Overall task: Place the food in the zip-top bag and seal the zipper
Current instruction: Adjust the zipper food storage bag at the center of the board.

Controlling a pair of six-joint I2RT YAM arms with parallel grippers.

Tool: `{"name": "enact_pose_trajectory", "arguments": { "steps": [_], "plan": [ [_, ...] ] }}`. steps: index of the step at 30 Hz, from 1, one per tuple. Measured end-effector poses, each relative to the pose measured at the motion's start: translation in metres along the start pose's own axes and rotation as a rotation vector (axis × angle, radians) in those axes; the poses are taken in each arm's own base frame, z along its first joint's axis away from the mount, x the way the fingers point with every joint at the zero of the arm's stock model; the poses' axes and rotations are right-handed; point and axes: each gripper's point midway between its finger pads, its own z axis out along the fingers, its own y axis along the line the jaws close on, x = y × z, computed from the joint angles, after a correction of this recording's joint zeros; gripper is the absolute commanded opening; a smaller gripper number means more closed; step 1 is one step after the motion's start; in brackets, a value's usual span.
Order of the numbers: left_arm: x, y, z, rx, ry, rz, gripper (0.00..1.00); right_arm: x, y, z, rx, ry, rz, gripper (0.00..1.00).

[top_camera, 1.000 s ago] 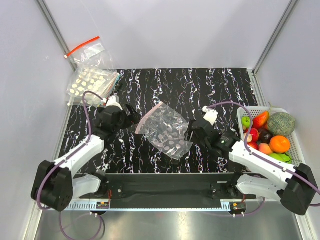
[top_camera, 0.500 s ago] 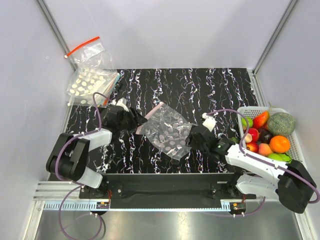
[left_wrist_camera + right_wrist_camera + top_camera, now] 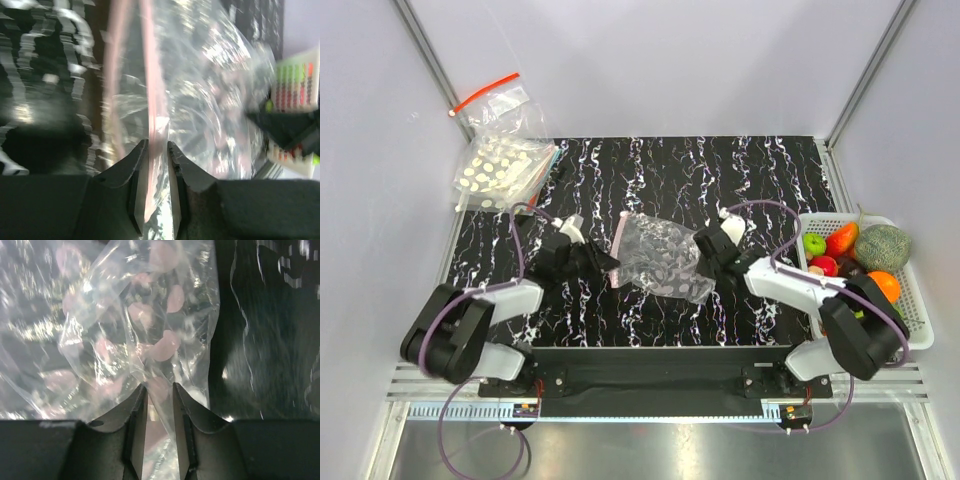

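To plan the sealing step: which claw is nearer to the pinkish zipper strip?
Left. The left claw clamps the zipper itself; the right claw grips the opposite end of the zip-top bag.

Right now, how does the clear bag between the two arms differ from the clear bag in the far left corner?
The zip-top bag is over the black marbled mat; the corner bag sits on its far left corner, by the wall. The zip-top bag's zipper is pale pink; the corner bag's strip is bright red. Jaws of both arms pinch the zip-top bag; nothing touches the corner bag. Both are clear, crinkly plastic.
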Motion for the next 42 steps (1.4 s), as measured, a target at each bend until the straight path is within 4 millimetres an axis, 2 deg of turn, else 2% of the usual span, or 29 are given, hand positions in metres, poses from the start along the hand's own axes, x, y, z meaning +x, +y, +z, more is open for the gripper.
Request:
{"name": "enact_pose_trajectory", "arguments": {
  "steps": [4, 6, 7, 8, 9, 10, 12, 15, 19, 24, 27, 31, 34, 37, 42],
  "plan": [
    [0.017, -0.041, -0.008, 0.075, -0.001, 0.108, 0.24, -0.034, 0.018, 0.013, -0.008, -0.037, -0.016, 0.37],
    [0.032, -0.061, -0.014, 0.101, 0.006, 0.167, 0.26, -0.055, 0.035, 0.016, -0.027, -0.059, -0.049, 0.45],
    [0.041, -0.070, -0.018, 0.111, 0.009, 0.198, 0.30, -0.066, 0.046, 0.017, -0.038, -0.072, -0.065, 0.51],
    [0.048, -0.078, -0.021, 0.120, 0.014, 0.225, 0.35, -0.076, 0.054, 0.016, -0.049, -0.084, -0.077, 0.64],
    [0.055, -0.084, -0.024, 0.128, 0.018, 0.242, 0.39, -0.086, 0.063, 0.015, -0.063, -0.100, -0.089, 0.70],
    [0.060, -0.089, -0.029, 0.134, 0.021, 0.262, 0.49, -0.099, 0.072, 0.011, -0.078, -0.122, -0.104, 0.74],
    [0.060, -0.090, -0.035, 0.124, 0.006, 0.283, 0.59, -0.113, 0.080, 0.002, -0.096, -0.148, -0.130, 0.82],
    [0.050, -0.087, -0.046, 0.092, -0.041, 0.299, 0.65, -0.121, 0.078, -0.011, -0.098, -0.159, -0.171, 0.85],
    [0.042, -0.078, -0.057, 0.031, -0.072, 0.325, 0.74, -0.119, 0.078, -0.033, -0.156, -0.142, -0.227, 0.75],
    [0.024, -0.071, -0.068, -0.055, -0.090, 0.336, 0.77, -0.092, 0.101, -0.062, -0.357, -0.099, -0.344, 0.71],
    [-0.009, -0.065, -0.077, -0.081, -0.161, 0.284, 0.77, -0.059, 0.125, -0.074, -0.470, -0.056, -0.464, 0.69],
    [-0.048, -0.046, -0.095, -0.123, -0.265, 0.198, 0.77, -0.012, 0.147, -0.084, -0.590, 0.015, -0.611, 0.67],
    [-0.062, -0.042, -0.106, -0.122, -0.309, 0.153, 0.77, 0.015, 0.156, -0.088, -0.645, 0.046, -0.699, 0.68],
    [-0.072, -0.039, -0.114, -0.107, -0.332, 0.110, 0.77, 0.032, 0.161, -0.087, -0.662, 0.060, -0.765, 0.69],
    [-0.075, -0.025, -0.117, -0.087, -0.322, 0.030, 0.77, 0.056, 0.163, -0.073, -0.620, 0.080, -0.872, 0.69]
  ]
}}
